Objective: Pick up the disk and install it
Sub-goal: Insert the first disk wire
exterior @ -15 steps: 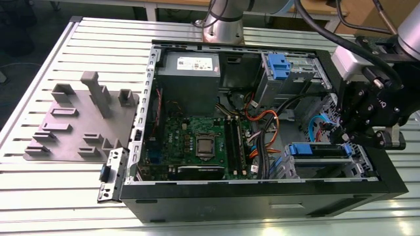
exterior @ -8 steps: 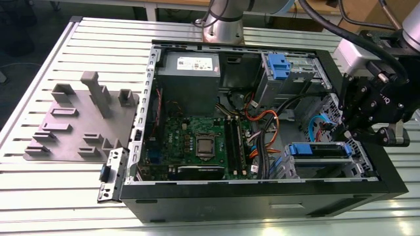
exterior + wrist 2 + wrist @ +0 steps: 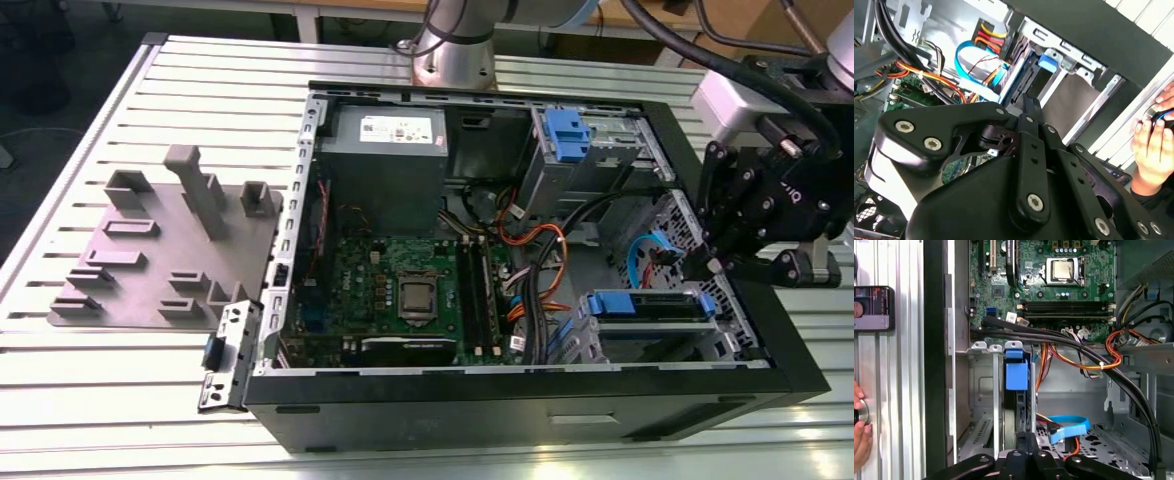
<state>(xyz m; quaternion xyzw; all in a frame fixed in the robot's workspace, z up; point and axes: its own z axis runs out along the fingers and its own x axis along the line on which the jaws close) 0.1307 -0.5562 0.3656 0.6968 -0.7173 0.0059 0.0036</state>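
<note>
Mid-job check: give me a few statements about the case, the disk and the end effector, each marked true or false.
1. The computer case lies open with its motherboard exposed. True.
2. The end effector hangs over the grey fixture. False: it is at the case's edge on the exterior view's right, far from the grey fixture.
3. A person's hand is at the table beside the case. True.
4. The disk lies on the table outside the case. False: it sits in a drive bay inside the case.
</note>
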